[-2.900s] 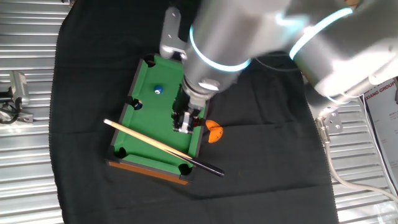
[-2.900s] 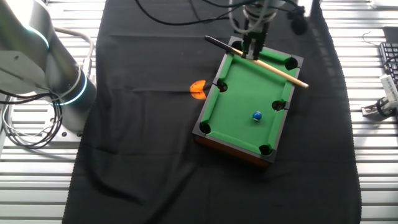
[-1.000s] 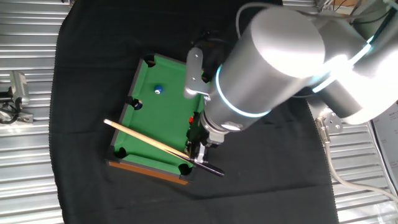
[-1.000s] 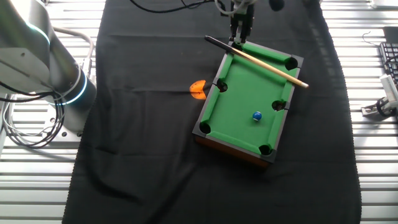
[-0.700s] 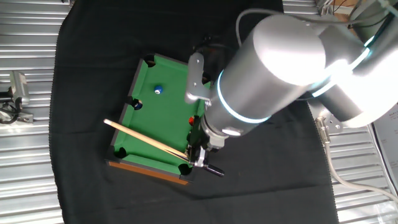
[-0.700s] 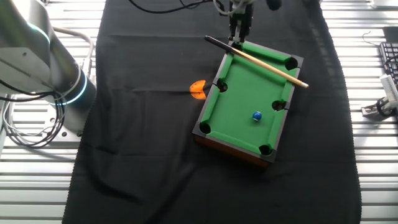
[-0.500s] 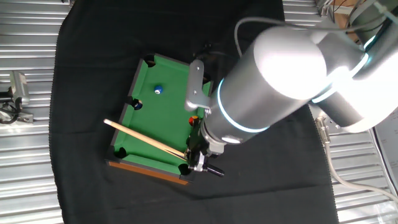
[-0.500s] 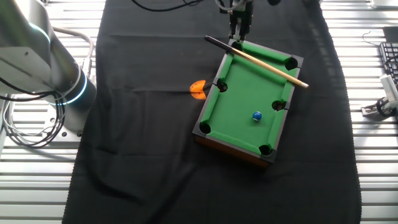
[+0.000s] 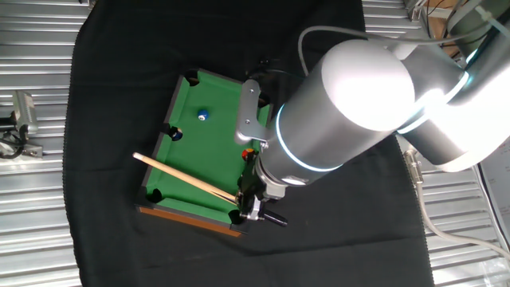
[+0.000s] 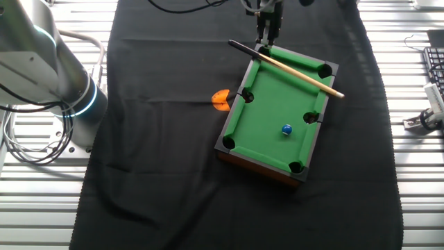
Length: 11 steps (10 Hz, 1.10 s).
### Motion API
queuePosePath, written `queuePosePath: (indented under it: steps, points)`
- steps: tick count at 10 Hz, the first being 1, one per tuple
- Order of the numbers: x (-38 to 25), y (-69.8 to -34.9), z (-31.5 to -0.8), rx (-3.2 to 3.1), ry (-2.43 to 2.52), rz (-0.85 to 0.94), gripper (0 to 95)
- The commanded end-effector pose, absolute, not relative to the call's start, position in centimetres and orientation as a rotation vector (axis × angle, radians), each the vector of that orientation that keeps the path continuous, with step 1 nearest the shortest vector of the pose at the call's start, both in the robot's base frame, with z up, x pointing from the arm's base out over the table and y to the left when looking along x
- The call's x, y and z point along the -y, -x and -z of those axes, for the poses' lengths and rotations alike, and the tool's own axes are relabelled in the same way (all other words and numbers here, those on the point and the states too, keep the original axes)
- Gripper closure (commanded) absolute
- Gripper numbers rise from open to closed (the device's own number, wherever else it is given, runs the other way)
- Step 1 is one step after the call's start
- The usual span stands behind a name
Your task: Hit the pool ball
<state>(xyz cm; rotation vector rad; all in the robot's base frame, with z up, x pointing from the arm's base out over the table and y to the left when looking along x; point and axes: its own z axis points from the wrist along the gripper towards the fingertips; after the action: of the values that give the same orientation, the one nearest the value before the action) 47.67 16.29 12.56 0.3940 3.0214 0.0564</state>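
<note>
The pool ball (image 9: 202, 115) is a tiny light-blue ball on the felt of the toy green pool table (image 9: 215, 96); it also shows in the other fixed view (image 10: 286, 129). A wooden cue (image 9: 187, 182) lies slanted across the table's end, its dark butt (image 10: 239, 47) sticking out past the corner. My gripper (image 9: 253, 209) is low over that corner, far from the ball. In the other fixed view my gripper (image 10: 268, 40) is at the table's corner near the cue's butt and is closed.
A darker blue ball (image 9: 175, 135) sits by a side pocket. A small red piece (image 9: 247, 153) shows at the table's rail under my arm. An orange object (image 10: 220, 99) lies on the black cloth (image 10: 159, 139) beside the table. My own arm's base (image 10: 41, 76) stands at the left in the other fixed view.
My gripper has moved from the table's middle rail to the corner at the cue's butt and sunk a little. The cue and the balls have not moved.
</note>
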Motion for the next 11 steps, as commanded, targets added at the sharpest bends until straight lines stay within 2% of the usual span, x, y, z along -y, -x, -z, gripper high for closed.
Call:
queuePosePath:
  steps: [1,11]
  points:
    - [-16.1,-47.8,-12.1,-3.026,-0.393,-0.057,95.0]
    - [-15.7,-48.1,-11.1,-3.021,-0.392,-0.057,95.0]
